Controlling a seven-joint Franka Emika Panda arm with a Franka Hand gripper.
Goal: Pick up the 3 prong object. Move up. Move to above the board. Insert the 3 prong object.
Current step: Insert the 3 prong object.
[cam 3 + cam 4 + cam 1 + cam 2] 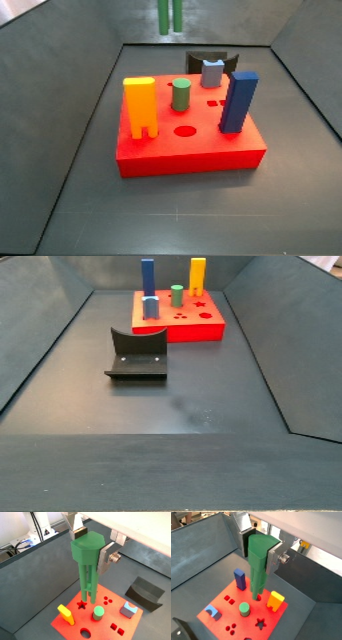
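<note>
no readable text, no labels, no brands, no numbers anywhere

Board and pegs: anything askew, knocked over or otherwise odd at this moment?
Nothing stands out. The red board lies flat, with the orange block, blue post and green cylinder upright in it. The gripper hangs above the board, jaws shut on the green pronged piece, prongs pointing down.

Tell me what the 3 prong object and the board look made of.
The 3 prong object, held in the gripper above the board, looks like matte green plastic, possibly 3D-printed: uniform colour, no glare. The board looks like matte red plastic too: flat even colour, crisp cut holes.
</note>
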